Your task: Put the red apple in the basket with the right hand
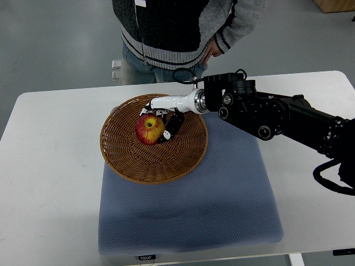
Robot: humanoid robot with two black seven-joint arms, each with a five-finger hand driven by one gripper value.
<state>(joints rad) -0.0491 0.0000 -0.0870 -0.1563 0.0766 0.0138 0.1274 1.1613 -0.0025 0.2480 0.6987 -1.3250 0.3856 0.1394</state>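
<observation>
The right hand (165, 117) is over the basket (119, 158), its white shell and dark fingers (173, 125) curled around the right side of the red apple (149, 129). The fingers look closed against the fruit, though from this steep angle it is hard to tell whether they are gripping it firmly or have already slackened. The apple lies immediately left of the palm, touching the fingers, so any release means the hand opening and pulling back to the right, away from the fruit.

The apple is inside the basket, a little far and left of its centre, and seems to sit on the woven floor rather than hang above it. It is roundish, with no marked long axis; its red and yellow skin faces up.

The right arm (266, 116) reaches in from the right edge, running leftward and slightly away, with the wrist held low over the basket's right rim. The left hand does not show.

The basket rests on the far left corner of a blue mat (222, 194), which lies on a white table (50, 166). A person (172, 33) in a striped grey cardigan stands at the far edge of the table, just behind the basket.

By my judgement the placing is nearly done, with only the letting go and withdrawal left.
</observation>
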